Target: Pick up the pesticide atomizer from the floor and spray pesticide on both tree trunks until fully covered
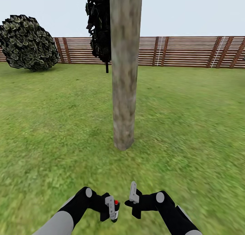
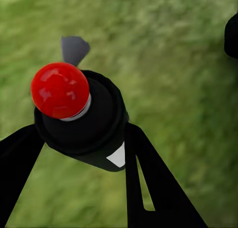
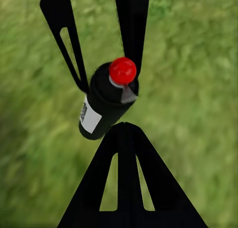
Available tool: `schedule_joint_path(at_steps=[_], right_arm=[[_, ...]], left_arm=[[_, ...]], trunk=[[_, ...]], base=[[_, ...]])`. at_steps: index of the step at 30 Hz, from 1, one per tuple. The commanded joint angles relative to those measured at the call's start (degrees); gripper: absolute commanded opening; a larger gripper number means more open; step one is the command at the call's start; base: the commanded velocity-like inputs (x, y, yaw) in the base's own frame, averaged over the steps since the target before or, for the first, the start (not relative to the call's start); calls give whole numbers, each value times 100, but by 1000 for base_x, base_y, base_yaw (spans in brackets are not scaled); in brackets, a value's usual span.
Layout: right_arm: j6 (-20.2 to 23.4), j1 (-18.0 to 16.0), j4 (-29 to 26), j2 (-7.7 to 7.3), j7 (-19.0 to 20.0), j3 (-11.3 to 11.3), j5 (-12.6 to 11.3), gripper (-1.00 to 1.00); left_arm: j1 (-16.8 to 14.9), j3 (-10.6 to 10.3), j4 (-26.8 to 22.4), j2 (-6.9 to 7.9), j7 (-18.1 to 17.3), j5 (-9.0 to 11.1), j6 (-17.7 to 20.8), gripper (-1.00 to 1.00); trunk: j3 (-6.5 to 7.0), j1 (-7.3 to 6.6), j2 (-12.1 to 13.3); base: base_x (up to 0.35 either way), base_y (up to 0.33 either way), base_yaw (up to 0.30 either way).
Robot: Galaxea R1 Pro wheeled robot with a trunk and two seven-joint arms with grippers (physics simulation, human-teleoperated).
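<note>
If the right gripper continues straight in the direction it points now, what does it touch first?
Probably the pesticide atomizer held in the left gripper. In the right wrist view the bottle lies just beyond the right gripper fingers, with grass behind it. Depth is unclear, so it may pass beside it.

No readable text anywhere. White label on pesticide atomizer (image 3: 101, 108) carries small dark barcode-like block, too blurred to read. Same label, from left wrist: plain white patch.
</note>
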Motion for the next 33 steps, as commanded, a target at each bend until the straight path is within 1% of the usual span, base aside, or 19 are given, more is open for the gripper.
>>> schedule_joint_path(at_steps=[1, 16, 23, 31, 33], right_arm=[[-52, -2, -5, 2, 5, -6, 60, -100], [-61, -2, -4, 2, 5, -14, 78, -100], [-61, -2, 0, 2, -3, -15, 78, -100], [-61, -2, 1, 2, -4, -15, 78, -100], [-61, -2, 3, 2, -4, -18, 78, -100]], left_arm=[[-1, 7, -17, -9, -7, -59, -61, -100], [26, -4, -24, -37, -64, -59, -141, -100], [25, -212, -22, -48, -64, -47, -143, -100], [30, -242, -15, -58, -63, -27, -143, -100], [27, -243, -15, -79, -62, -19, -143, -100]], trunk=[[-5, -1, -2], [-5, -1, -2], [-5, -1, -2], [-5, -1, -2], [-5, -1, -2]], base=[[0, 0, 0], [0, 0, 0], [0, 0, 0], [0, 0, 0], [0, 0, 0]])
